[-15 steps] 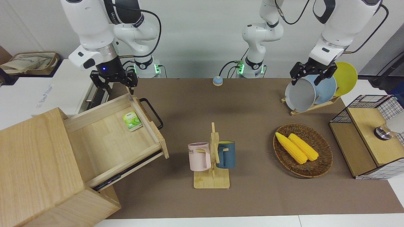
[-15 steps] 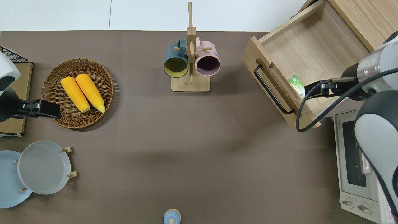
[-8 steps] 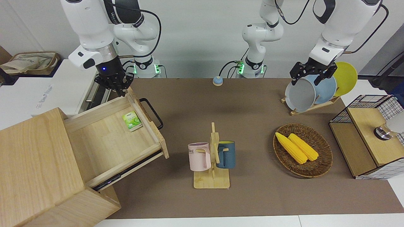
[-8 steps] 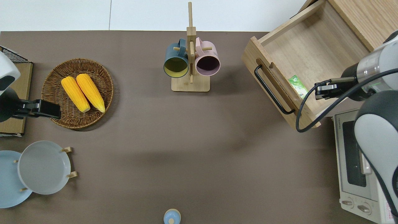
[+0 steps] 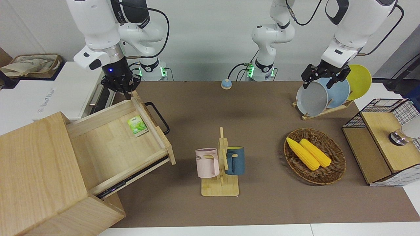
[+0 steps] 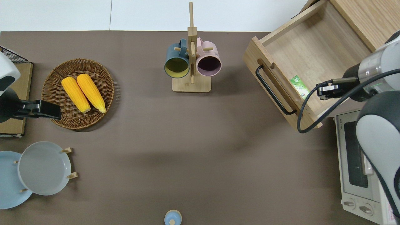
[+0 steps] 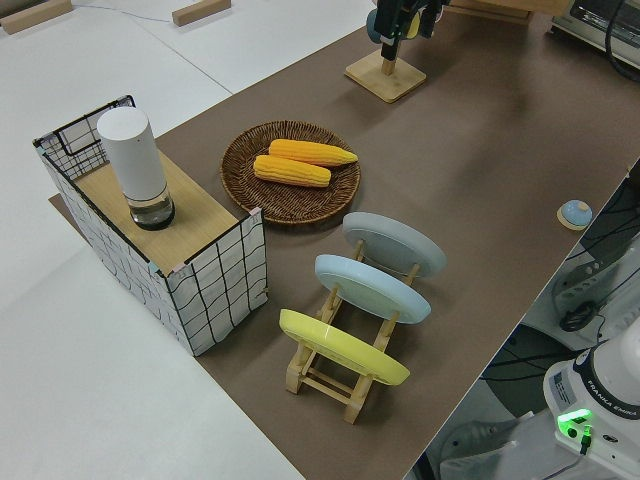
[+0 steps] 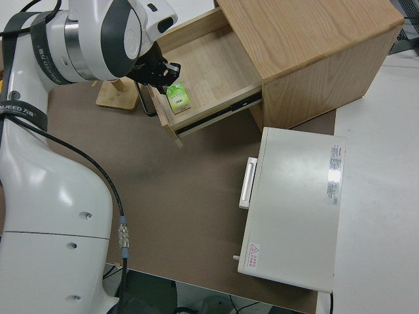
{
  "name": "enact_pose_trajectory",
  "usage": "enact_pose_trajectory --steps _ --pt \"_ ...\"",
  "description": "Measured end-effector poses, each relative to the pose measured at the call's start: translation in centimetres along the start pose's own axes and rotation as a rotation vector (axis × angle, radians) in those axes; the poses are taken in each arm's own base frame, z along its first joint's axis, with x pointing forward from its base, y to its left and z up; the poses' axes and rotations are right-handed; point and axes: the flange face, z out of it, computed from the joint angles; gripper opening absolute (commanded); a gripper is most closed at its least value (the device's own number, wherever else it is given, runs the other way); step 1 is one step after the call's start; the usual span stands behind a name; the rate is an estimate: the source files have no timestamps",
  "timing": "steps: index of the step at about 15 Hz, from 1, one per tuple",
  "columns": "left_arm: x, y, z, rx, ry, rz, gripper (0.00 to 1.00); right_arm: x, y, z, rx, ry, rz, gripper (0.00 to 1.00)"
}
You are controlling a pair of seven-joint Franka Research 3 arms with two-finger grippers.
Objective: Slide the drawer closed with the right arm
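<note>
The drawer (image 5: 111, 144) stands pulled far out of the pale wooden box (image 5: 36, 170), at the right arm's end of the table. Its black loop handle (image 5: 158, 118) faces the middle of the table. A green packet (image 5: 137, 126) lies inside, against the front panel. My right gripper (image 5: 121, 87) is shut on nothing. In the overhead view my right gripper (image 6: 325, 92) hangs over the drawer's (image 6: 312, 53) corner nearest the robots, beside the packet (image 6: 299, 87). My left gripper (image 5: 323, 77) is parked and open.
A white oven (image 6: 359, 168) sits near the drawer, closer to the robots. A mug rack (image 5: 220, 164) stands mid-table. A wicker basket (image 5: 338, 164) of corn, a plate rack (image 5: 325, 95) and a wire basket (image 5: 384, 141) fill the left arm's end.
My right gripper's fingers have gone from spread open to shut, and it stayed at the same height above the drawer's corner. The drawer has not moved.
</note>
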Motion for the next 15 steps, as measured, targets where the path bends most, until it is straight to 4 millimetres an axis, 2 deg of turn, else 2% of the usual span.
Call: enact_pose_trajectory --steps 3,6,13,15 --pt "0.0 0.0 0.0 0.000 0.000 0.000 0.99 -0.3 -0.8 -0.5 0.002 0.009 -0.003 0.000" --pt "0.0 0.0 0.0 0.000 0.000 0.000 0.99 -0.9 -3.2 -1.3 0.006 0.021 0.037 0.000" --pt "0.0 0.0 0.0 0.000 0.000 0.000 0.99 -3.2 -12.7 -1.5 0.019 0.018 0.233 0.000" --pt "0.0 0.0 0.0 0.000 0.000 0.000 0.99 -3.9 -14.8 -1.1 0.016 0.012 0.284 0.000"
